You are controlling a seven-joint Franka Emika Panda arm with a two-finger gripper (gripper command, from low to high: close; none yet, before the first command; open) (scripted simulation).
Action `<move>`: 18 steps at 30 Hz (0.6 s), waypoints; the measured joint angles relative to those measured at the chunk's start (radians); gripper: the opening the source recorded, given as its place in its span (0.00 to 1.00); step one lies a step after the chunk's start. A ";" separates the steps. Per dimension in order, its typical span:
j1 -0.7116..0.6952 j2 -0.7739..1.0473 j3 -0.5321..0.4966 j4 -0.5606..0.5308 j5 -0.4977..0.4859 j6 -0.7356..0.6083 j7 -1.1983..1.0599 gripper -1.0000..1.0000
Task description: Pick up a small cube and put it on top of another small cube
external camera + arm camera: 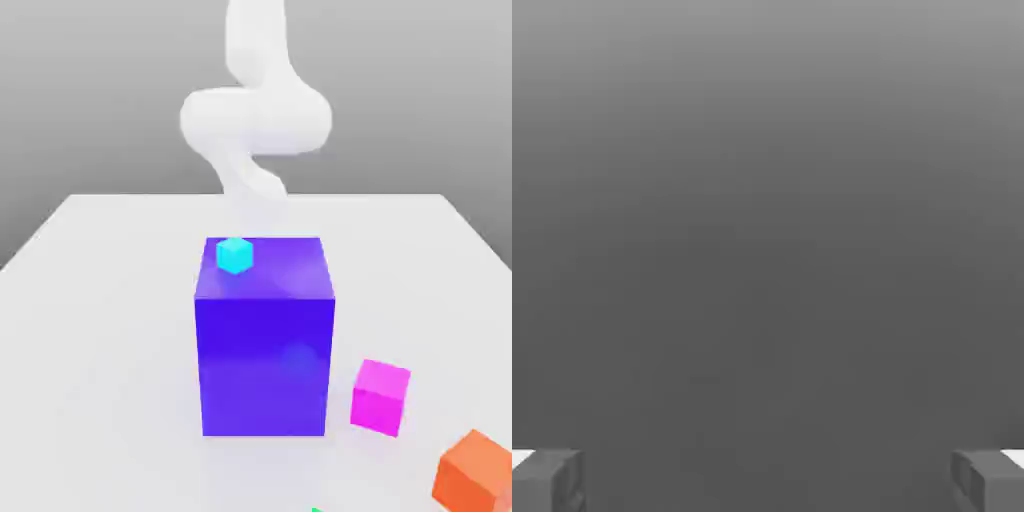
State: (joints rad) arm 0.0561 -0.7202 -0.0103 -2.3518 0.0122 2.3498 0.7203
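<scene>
Right of centre, low in the exterior view: small magenta cube (380,397) on the table (100,330), beside the big blue-purple block (264,350). Gripper (768,480) jaws wide apart, empty.

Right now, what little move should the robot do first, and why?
Probably swing the open gripper down toward the pink cube. Nothing sits between its fingers, and that cube rests alone on the table, beside the big blue block, at the exterior view's right.
</scene>
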 joint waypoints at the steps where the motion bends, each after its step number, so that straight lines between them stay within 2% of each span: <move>1: 0.027 0.039 -0.004 -0.024 0.006 0.024 -0.039 0.50; 12: 0.271 0.454 0.007 -0.277 0.054 0.275 -0.433 0.50; 18: 0.365 0.671 0.054 -0.412 0.011 0.409 -0.594 0.50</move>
State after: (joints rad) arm 0.4213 -0.0490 0.0438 -2.7639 0.0235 2.7585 0.1266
